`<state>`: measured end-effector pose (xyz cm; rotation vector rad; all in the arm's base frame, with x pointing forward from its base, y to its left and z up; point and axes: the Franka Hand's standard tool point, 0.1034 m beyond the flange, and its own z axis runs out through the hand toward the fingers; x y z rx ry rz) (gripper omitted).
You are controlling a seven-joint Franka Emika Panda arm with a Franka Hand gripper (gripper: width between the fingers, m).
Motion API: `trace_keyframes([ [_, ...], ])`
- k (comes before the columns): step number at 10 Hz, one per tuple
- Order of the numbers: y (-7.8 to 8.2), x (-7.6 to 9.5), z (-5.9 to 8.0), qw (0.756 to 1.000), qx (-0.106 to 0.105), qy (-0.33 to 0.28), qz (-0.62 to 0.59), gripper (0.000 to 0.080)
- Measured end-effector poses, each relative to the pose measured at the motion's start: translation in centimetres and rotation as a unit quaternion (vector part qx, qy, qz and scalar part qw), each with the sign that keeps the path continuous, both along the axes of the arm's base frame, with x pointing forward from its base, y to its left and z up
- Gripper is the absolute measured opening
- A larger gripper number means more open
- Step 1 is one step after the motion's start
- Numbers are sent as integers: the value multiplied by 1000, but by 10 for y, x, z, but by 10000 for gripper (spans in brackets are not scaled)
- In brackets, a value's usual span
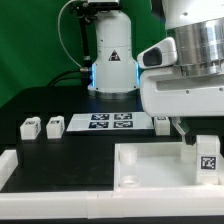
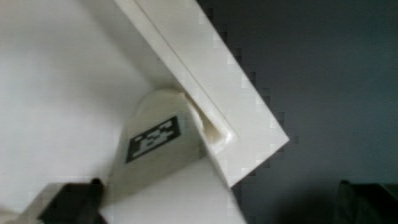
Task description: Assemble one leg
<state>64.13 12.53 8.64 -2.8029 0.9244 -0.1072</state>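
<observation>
A leg (image 1: 207, 160), a small white block with a black-and-white tag, stands upright at the exterior view's right corner of the large white square piece (image 1: 150, 172). My gripper's open fingers are on either side of its top. In the wrist view the leg (image 2: 157, 138) lies against the square piece's raised edge (image 2: 214, 80) and reaches down between my fingers. My gripper (image 2: 214, 205) is open, with the dark fingertips (image 2: 71, 203) wide apart and a gap on the far side of the leg.
Two more legs (image 1: 29, 127) (image 1: 55, 126) lie on the exterior view's left and one (image 1: 162, 124) lies right of the marker board (image 1: 110, 122). A white rail (image 1: 8, 165) sits at the front left. The robot base (image 1: 112, 50) stands behind.
</observation>
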Motion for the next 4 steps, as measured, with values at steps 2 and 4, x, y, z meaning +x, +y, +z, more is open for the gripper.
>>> trace_keyframes([
  [2,0,0,0,1000,0,0,0,649],
  [4,0,0,0,1000,0,0,0,649],
])
